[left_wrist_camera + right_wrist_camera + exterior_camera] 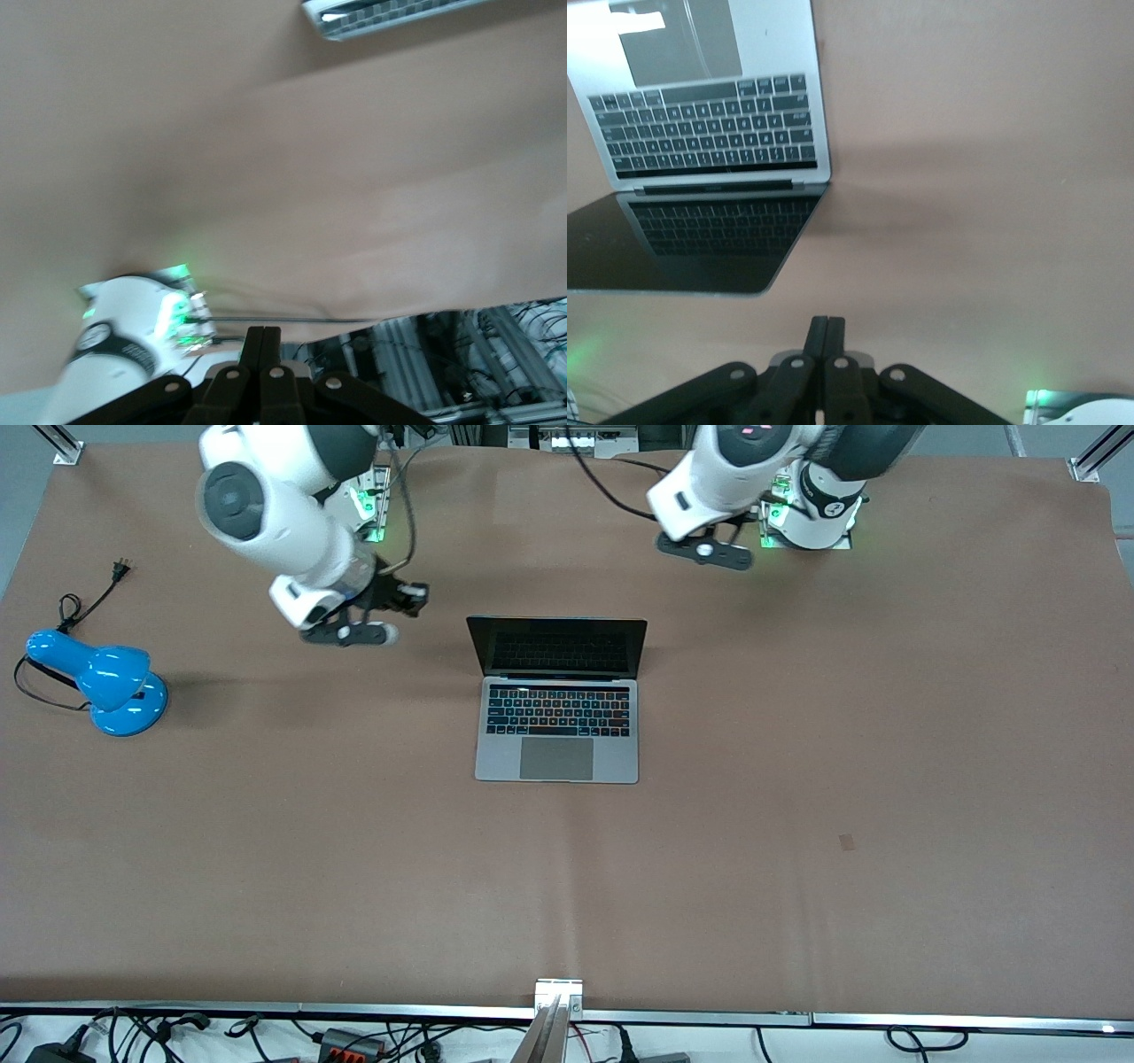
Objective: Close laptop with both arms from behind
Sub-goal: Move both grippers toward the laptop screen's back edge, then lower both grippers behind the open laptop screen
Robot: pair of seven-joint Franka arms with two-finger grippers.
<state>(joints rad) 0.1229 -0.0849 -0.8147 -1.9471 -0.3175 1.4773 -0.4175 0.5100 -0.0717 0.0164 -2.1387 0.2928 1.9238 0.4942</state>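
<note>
Right gripper (826, 341) had its fingers pressed together with nothing between them, hanging over bare table (797, 797) toward the right arm's end from the laptop (558, 713), close to the lid's corner; in the front view it sat at (354, 631). Left gripper (261, 347) was likewise pinched shut and empty, over the table close by its own arm's base (811, 522), seen in the front view at (709, 551), well apart from the laptop. Laptop stood open mid-table, roughly between the two arms, screen (558, 646) dark and upright on the side toward the robot bases, keyboard (558, 710) and trackpad (556, 759) on the side nearer the front camera. Neither gripper touched it. Right wrist view showed the same laptop (718, 133) with its keys mirrored in the screen. Blue desk lamp (106, 682) with a black cord (84, 607) sat at the right arm's end of the table, well apart from everything else.
</note>
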